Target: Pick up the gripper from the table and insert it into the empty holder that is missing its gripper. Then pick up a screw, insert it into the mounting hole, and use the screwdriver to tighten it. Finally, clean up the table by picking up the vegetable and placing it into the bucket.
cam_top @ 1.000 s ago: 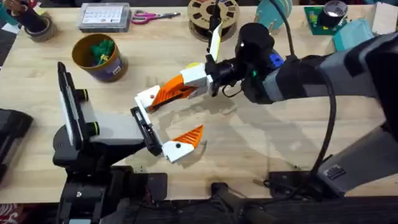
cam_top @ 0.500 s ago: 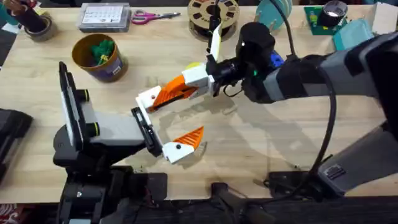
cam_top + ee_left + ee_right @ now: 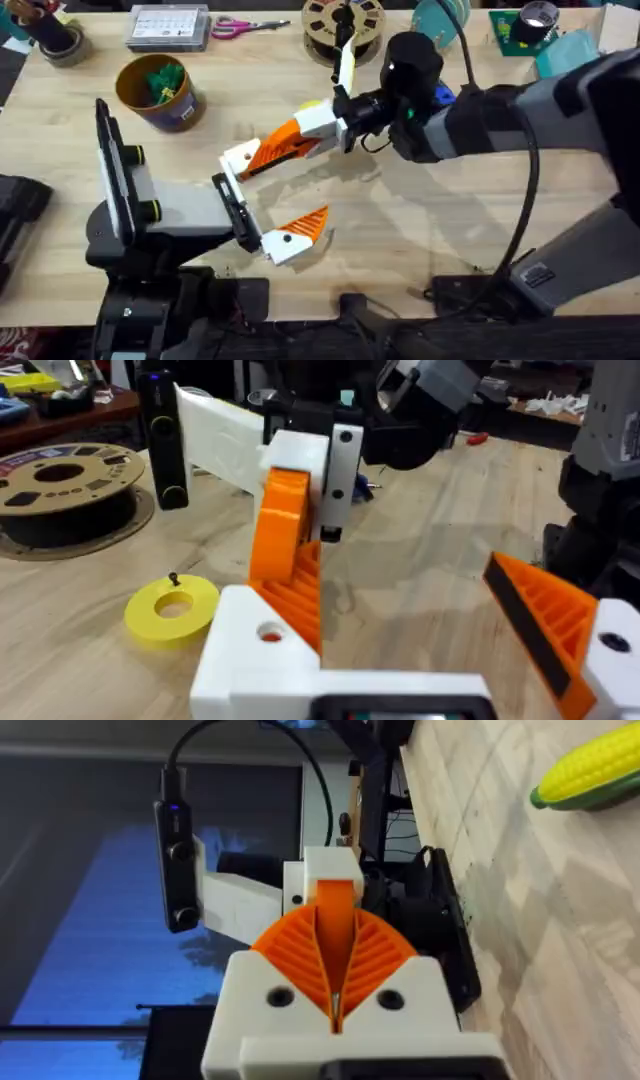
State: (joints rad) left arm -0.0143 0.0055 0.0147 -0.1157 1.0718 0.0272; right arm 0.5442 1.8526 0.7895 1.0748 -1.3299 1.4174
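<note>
Both pincers hover mid-desk: right pincer [image 3: 262, 152] pinches the orange gripper [image 3: 336, 942] against the left pincer's empty holder [image 3: 262, 650]; left pincer [image 3: 272, 215] is spread. Bucket [image 3: 157, 92] sits at 10 o'clock.

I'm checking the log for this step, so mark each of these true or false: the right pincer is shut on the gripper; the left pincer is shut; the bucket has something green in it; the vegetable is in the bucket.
1. The right pincer is shut on the gripper. True.
2. The left pincer is shut. False: its fingers stand wide apart.
3. The bucket has something green in it. True: a leafy green bunch lies inside.
4. The vegetable is in the bucket. False: it lies on the table.
</note>
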